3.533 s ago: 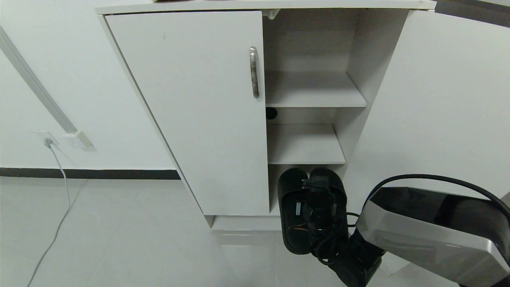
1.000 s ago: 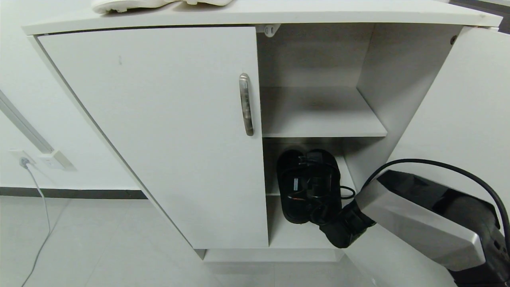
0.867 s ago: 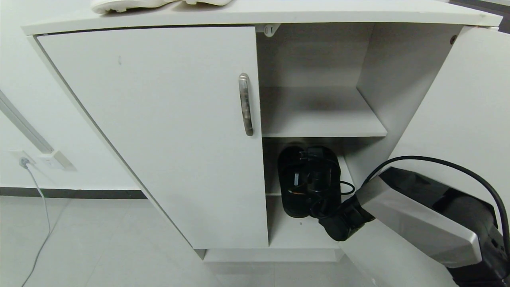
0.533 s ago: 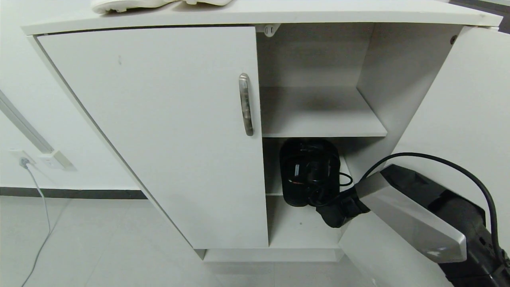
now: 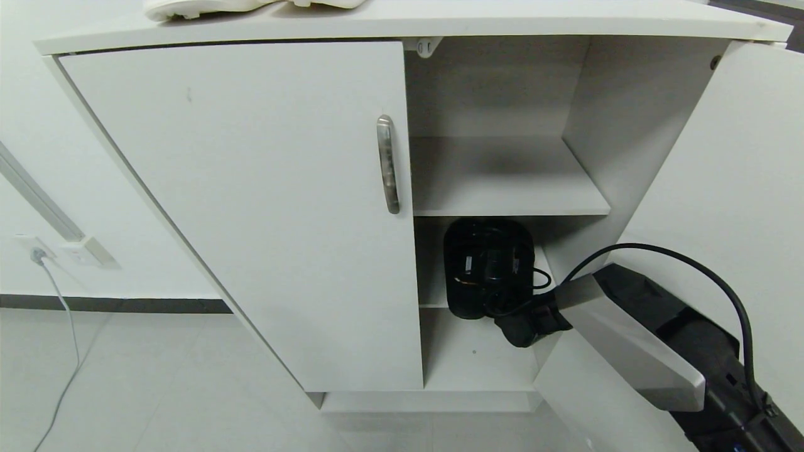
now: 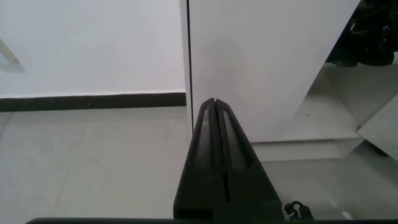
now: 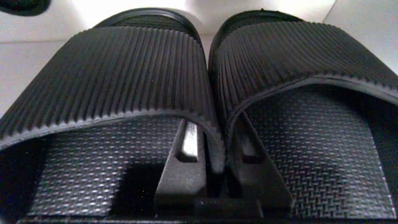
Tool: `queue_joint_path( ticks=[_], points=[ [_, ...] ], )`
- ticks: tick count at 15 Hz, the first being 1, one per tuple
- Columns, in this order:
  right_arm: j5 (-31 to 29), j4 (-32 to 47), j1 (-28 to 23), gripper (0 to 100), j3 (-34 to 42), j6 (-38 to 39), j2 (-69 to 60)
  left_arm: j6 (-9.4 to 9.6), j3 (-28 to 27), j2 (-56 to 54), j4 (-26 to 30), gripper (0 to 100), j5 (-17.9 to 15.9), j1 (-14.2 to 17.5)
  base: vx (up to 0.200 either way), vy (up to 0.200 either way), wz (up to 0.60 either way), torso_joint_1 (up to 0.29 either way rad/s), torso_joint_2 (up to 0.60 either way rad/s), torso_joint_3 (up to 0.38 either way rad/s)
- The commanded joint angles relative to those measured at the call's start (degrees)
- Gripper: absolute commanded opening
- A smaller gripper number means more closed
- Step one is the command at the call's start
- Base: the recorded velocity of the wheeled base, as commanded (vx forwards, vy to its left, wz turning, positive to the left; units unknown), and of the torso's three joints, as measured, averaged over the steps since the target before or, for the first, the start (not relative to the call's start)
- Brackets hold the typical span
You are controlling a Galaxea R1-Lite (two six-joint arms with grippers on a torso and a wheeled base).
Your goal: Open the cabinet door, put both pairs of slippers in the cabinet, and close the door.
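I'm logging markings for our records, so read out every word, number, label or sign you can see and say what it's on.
No readable text anywhere.
Small pale patch, perhaps a label, inside one of the black slippers: too small to read.
Cabinet door, handle and shelves: no print.
Pale slippers on the cabinet top: no print seen.

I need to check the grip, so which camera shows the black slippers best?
The right wrist view: the black slippers sit side by side up close, the right gripper clamping their inner walls. The head view shows them as a dark shape inside the cabinet; the left wrist view catches just a dark corner.
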Motion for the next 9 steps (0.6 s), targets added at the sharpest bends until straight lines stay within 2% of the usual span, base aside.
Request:
queue_joint_path(
  ticks=[1,6,9],
  points=[
    [-0.03,0.09,-0.06,100,-0.16,-0.01,0.42,-0.01,0.01,0.05,0.02,0,0.01,0.01,0.000,0.000,0.00,0.000,0.00,0.000],
    [-0.12,0.00,0.03,100,1.86,-0.09,-0.55,-0.01,0.01,0.05,0.02,0,0.01,0.01,0.000,0.000,0.00,0.000,0.00,0.000],
    [-0.12,-1.23,1.26,100,11.09,-0.01,-6.88,-0.01,0.01,0.05,0.02,0,-0.17,0.01,0.000,0.000,0.00,0.000,0.00,0.000]
  ],
)
